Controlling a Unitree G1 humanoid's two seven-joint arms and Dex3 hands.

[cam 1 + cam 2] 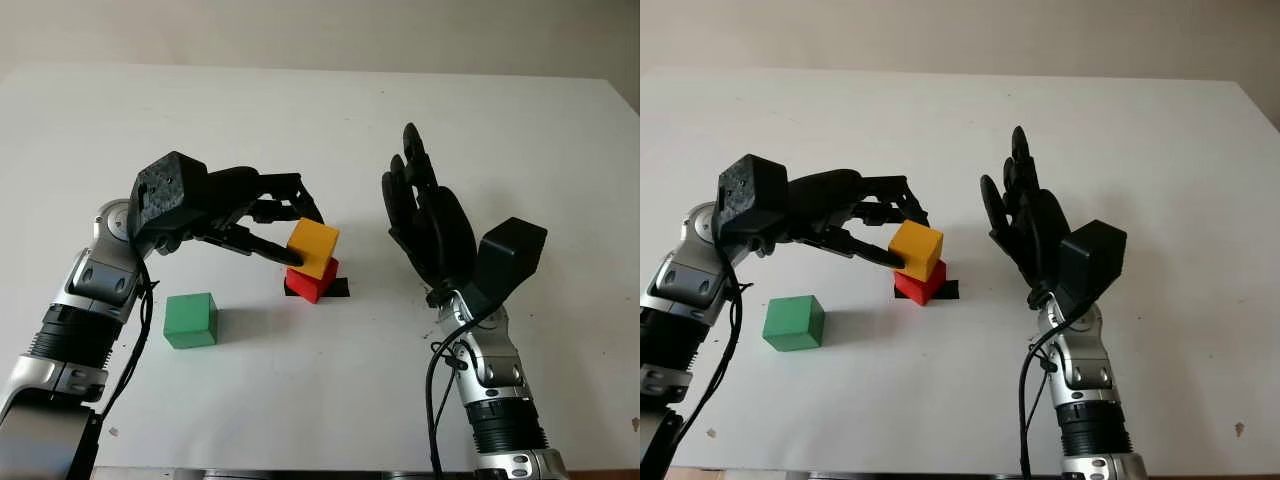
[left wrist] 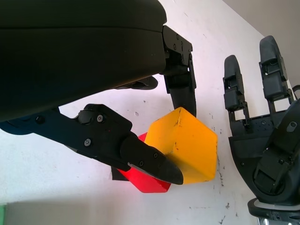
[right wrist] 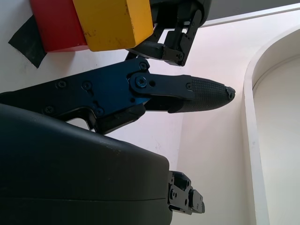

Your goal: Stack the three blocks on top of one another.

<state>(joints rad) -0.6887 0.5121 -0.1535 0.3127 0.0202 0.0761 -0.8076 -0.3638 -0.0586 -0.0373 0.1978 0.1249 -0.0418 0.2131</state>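
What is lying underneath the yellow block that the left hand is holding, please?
The red block sits under the yellow block, which the left hand grips. A black patch lies beneath the red block; the blocks cover most of it.

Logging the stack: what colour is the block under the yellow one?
Red, clearest in the left eye view.

The left robot hand (image 1: 262, 222) closed round the yellow block (image 1: 313, 247), blocking the stack's left side. The yellow block sat tilted on the red block (image 1: 312, 281). The right robot hand (image 1: 428, 218) stood open to the right, leaving a bare counter (image 1: 480, 120) lane between. The green block (image 1: 190, 319) stood well apart, unobstructed from above.
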